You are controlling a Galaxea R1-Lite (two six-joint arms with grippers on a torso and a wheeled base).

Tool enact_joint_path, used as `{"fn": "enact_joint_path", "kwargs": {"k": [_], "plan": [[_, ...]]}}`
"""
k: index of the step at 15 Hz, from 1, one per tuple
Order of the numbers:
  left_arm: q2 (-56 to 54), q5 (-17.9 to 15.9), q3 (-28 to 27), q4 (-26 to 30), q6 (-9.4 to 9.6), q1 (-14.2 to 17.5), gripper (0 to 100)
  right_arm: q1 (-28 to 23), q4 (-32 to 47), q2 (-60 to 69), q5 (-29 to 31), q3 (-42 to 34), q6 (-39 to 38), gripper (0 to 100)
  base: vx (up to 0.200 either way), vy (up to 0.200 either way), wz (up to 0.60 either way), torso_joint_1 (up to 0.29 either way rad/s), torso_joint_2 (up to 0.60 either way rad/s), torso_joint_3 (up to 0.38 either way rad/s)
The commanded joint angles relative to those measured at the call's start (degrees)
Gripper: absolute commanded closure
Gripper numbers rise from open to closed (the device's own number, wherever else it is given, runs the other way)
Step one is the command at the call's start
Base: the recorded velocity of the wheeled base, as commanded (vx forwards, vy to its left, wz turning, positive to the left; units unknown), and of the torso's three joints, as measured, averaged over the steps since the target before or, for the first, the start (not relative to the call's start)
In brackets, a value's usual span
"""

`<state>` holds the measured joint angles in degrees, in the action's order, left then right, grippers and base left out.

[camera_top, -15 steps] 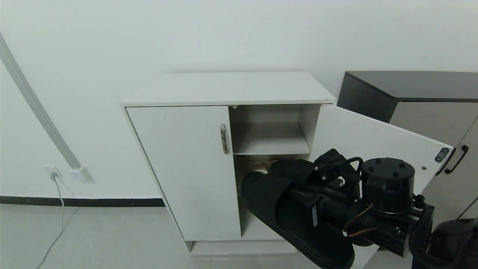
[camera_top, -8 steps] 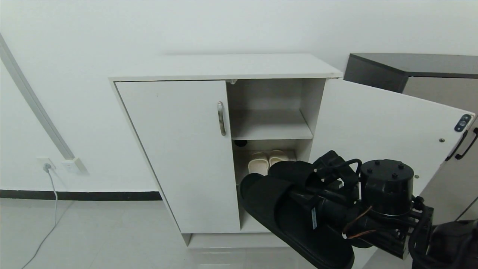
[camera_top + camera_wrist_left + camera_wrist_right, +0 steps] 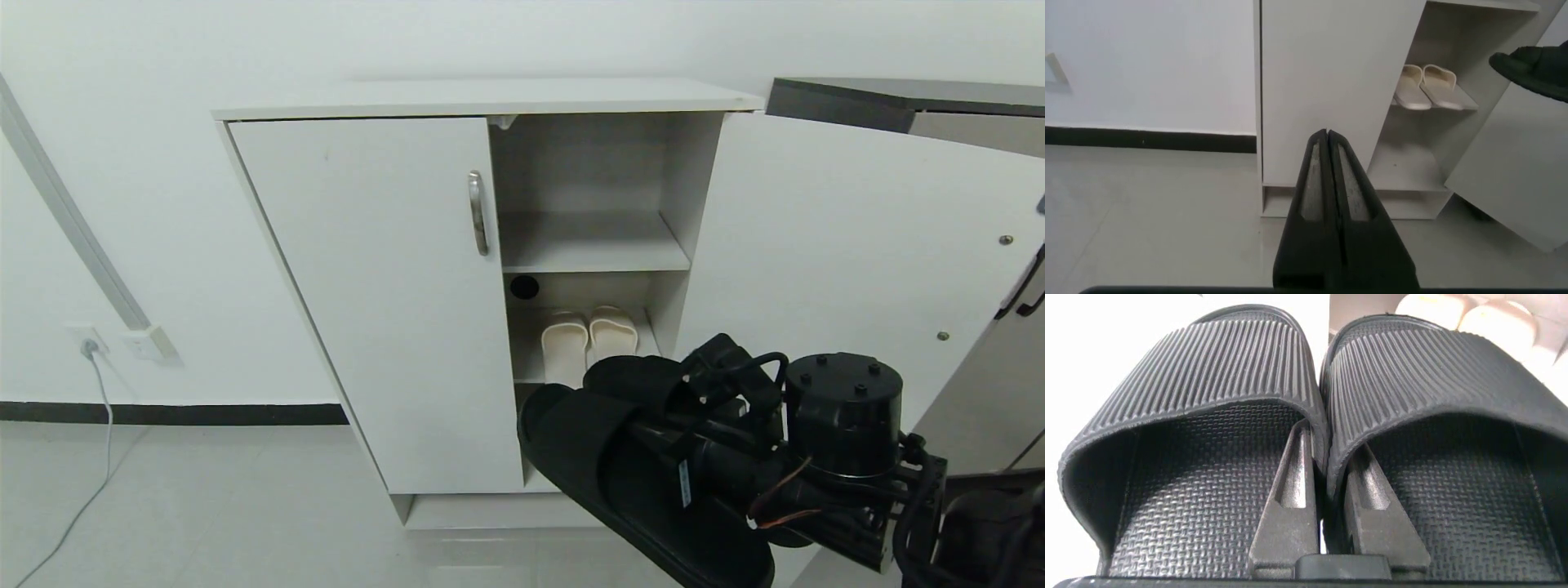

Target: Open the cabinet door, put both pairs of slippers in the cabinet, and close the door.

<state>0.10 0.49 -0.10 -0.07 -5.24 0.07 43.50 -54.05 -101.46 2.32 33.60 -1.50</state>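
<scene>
Black slippers [image 3: 620, 457] hang pinched together in the right gripper [image 3: 1327, 461] before the open cabinet [image 3: 490, 96]. Cream slippers [image 3: 589, 339] occupy its middle shelf. The left gripper [image 3: 1327, 147] is closed and empty.

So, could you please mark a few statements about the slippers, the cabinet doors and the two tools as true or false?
1. The right tool holds the pair of black slippers. True.
2. The cream slippers lie on the floor in front of the cabinet. False: they sit side by side on a shelf inside it.
3. The cabinet's right door stands open while its left door is shut. True.
4. The left tool grips the left door's handle. False: it is shut on nothing, apart from the cabinet.
</scene>
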Motion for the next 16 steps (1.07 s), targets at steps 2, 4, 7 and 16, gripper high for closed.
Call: {"fn": "enact_joint_path", "kwargs": {"k": [2, 4, 7, 16], "plan": [[0.0, 0.0, 0.0, 0.0, 0.06, 0.0, 100, 0.1, -0.1, -0.1, -0.2, 0.0, 0.0, 100, 0.0, 0.0, 0.0, -0.004, 0.03, 0.023], [0.0, 0.0, 0.0, 0.0, 0.06, 0.0, 100, 0.1, -0.1, -1.5, 0.8, 1.0, 0.2, 100, 0.0, 0.0, 0.0, 0.0, 0.0, 0.0], [0.0, 0.0, 0.0, 0.0, -0.03, 0.0, 100, 1.6, -1.7, -5.9, 7.9, 4.3, 0.4, 100, 0.0, 0.0, 0.0, 0.0, 0.0, 0.0], [0.0, 0.0, 0.0, 0.0, 0.23, 0.0, 100, 5.8, 28.1, -13.5, 37.3, 33.8, -12.2, 100, 0.0, 0.0, 0.0, 0.0, 0.0, 0.0]]}}
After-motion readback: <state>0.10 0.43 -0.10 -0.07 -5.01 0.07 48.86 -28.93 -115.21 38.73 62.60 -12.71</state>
